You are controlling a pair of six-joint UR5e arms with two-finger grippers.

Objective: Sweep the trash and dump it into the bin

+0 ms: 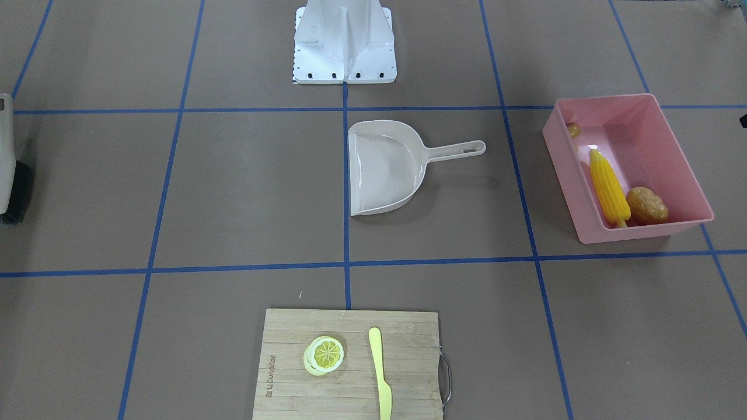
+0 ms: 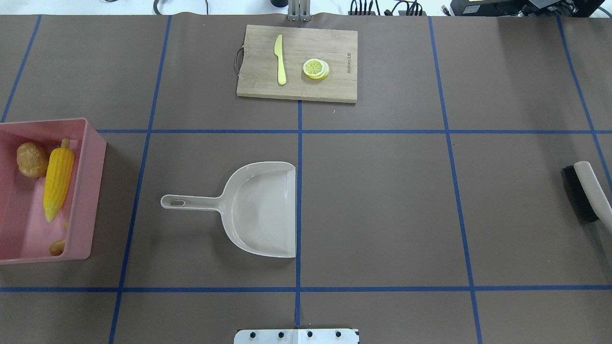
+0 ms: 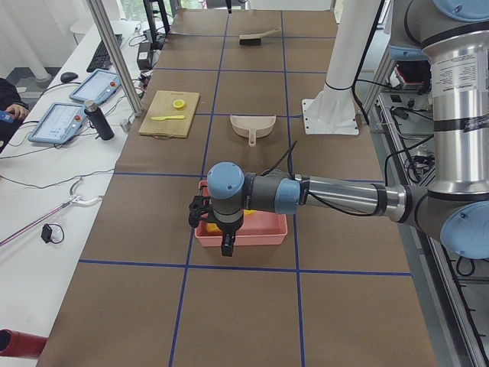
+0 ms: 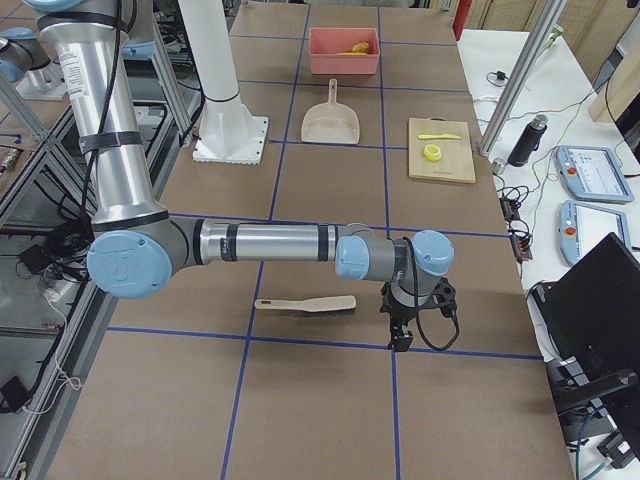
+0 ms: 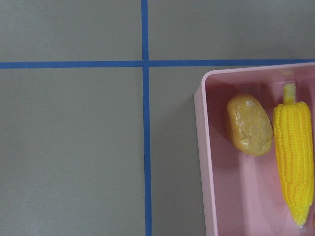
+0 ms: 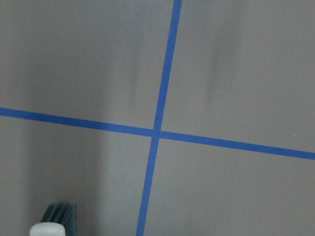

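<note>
The pink bin (image 2: 88, 191) stands at the table's left end, and it also shows in the front view (image 1: 642, 230). Inside it lie the yellow corn cob (image 2: 58, 184), the brown potato (image 2: 32, 160) and the tan ginger root (image 2: 57, 247), which is partly hidden by the wall. The left wrist view shows the potato (image 5: 249, 125) and the corn (image 5: 294, 162) in the bin. My left gripper (image 3: 228, 246) hangs over the bin's outer edge, and I cannot tell if it is open. My right gripper (image 4: 402, 340) is past the brush, and I cannot tell its state.
A beige dustpan (image 2: 260, 208) lies empty mid-table with its handle toward the bin. A beige brush (image 2: 585, 193) with black bristles lies at the right end. A wooden cutting board (image 2: 334, 91) at the far edge holds a lemon slice (image 2: 316, 69) and a yellow knife (image 2: 280, 59).
</note>
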